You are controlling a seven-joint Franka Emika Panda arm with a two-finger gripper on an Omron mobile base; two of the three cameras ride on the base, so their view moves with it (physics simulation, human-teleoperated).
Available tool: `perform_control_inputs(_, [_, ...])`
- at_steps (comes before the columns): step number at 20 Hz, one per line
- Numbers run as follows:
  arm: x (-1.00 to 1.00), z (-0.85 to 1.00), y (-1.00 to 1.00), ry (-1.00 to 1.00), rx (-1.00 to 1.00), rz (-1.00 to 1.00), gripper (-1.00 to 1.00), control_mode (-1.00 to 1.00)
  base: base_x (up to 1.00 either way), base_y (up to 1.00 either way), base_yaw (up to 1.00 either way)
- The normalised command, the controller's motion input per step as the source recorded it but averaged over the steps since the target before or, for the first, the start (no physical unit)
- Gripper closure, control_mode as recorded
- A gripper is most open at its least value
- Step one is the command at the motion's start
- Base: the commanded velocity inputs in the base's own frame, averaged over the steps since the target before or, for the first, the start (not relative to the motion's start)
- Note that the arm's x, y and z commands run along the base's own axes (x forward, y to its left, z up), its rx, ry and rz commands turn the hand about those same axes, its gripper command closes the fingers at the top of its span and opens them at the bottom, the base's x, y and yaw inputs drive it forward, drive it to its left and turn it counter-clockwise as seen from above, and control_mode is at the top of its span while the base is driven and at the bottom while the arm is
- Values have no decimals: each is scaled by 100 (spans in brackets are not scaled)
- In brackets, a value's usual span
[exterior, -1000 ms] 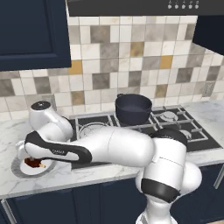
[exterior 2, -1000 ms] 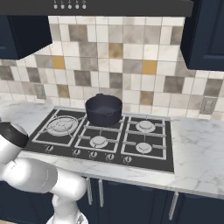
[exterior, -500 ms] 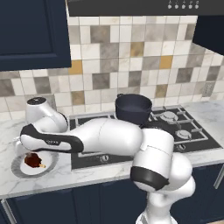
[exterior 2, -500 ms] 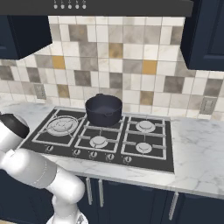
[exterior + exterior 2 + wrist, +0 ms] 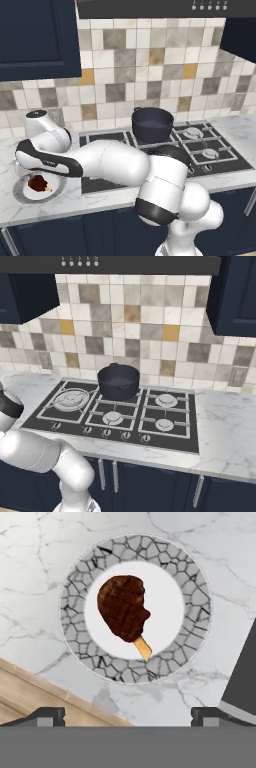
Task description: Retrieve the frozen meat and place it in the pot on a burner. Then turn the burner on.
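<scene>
Frozen reddish-brown drumstick-shaped meat point(image 5: 124, 607) with tan bone stub, centre of hand view on grey-rimmed white plate point(image 5: 196, 607), white marble surface point(image 5: 35, 567), gripper point(image 5: 128, 716) spread wide and empty at bottom, dark round pot point(image 5: 152, 124) on hob.

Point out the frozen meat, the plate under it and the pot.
frozen meat point(image 5: 123, 607), hand view, middle of the dark chunk.
plate point(image 5: 197, 607), hand view, cracked grey rim.
pot point(image 5: 118, 387), right base view, front wall.

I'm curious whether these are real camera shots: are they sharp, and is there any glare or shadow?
Left base view: soft, even light, slightly blurry pot. Hand view: meat crisp on the plate, no glare, hardly any shadow. Right base view: flat, shadowless rendering.
</scene>
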Motion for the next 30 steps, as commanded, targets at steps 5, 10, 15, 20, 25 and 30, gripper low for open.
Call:
perform_control_inputs(5, [15,-27,0,0,0,0,-100,-100,0,0,0])
perform_control_inputs(10, [23,-18,4,0,0,2,-100,-100,0,0,0])
perform_control_inputs(15, [22,-14,23,0,-1,3,-100,-100,0,0,0])
perform_control_inputs(20, [26,-10,21,0,-3,1,-100,-100,0,0,0])
perform_control_inputs(25, [11,-13,14,0,-3,0,-100,-100,0,0,0])
perform_control_inputs(30, [2,-30,12,3,-1,0,-100,-100,0,0,0])
